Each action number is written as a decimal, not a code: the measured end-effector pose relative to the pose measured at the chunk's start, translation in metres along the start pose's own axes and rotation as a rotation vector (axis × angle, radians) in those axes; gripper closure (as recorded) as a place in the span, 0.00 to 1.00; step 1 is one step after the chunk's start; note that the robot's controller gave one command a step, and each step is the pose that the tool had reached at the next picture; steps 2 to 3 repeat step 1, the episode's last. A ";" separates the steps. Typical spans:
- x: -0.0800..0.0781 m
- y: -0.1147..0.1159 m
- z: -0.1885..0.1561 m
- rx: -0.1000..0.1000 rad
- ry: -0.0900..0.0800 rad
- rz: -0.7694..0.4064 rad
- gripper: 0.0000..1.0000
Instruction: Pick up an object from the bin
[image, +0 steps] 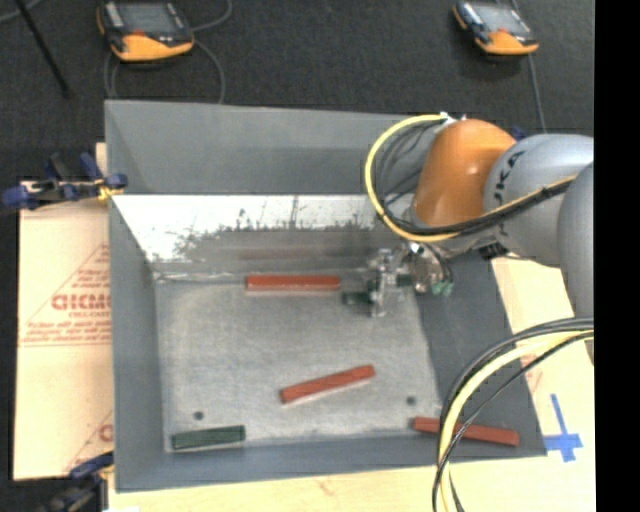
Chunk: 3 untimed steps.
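Green block (356, 297) lies just beside end effector (384, 288), whose closure is unclear.

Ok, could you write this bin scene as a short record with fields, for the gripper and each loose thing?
container: grey metal bin
gripper: two-finger gripper, at the far right of the floor
nearest thing: small dark green piece, beside the gripper; held or not, unclear
far wall: long flat red bar
middle: tilted red bar
near right corner: third red bar
near left corner: dark green flat bar
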<state>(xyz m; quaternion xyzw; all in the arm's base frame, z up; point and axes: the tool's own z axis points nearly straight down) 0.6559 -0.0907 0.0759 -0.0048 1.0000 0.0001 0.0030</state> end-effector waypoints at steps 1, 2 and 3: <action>0.011 0.003 -0.146 0.002 -0.008 0.001 1.00; 0.011 0.003 -0.146 0.002 -0.008 0.001 1.00; 0.011 0.003 -0.146 0.002 -0.008 0.001 1.00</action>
